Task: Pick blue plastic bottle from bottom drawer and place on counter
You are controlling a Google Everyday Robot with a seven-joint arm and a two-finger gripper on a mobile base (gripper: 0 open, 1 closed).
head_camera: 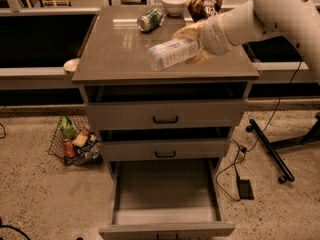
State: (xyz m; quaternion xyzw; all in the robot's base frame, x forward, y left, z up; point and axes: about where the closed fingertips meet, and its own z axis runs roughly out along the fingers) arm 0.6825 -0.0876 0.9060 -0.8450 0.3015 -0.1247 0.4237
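We see the pincer (194, 45) over the right front part of the desk (115, 49), clenched on the bottle (170, 54). One finger (186, 32) lies above the bottle's right end and the other below it. The bottle lies nearly level, its left end a little lower and pointing toward the middle of the desk. We cannot tell whether it touches the surface. The pale arm (260, 16) comes in from the upper right, across the desk's right edge.

The left half of the desk, from front edge to back, is mostly bare. At the back a green can (150, 20) lies on its side, with a white bowl (174, 4) just behind it and a brown bag (205, 4) to the right, close to the arm. All three are well apart from the bottle.

Below the desk, the top drawer (165, 115) and the middle drawer (165, 149) are each pulled out a little. The bottom drawer (165, 189) is pulled out far, and its plain floor has nothing on it. On the ground to the left, near the cabinet's corner, stands a wire basket (75, 141) with packets in it. To the right a cable runs to a small black box (245, 188), and further right lies a black bar on wheels (270, 149).
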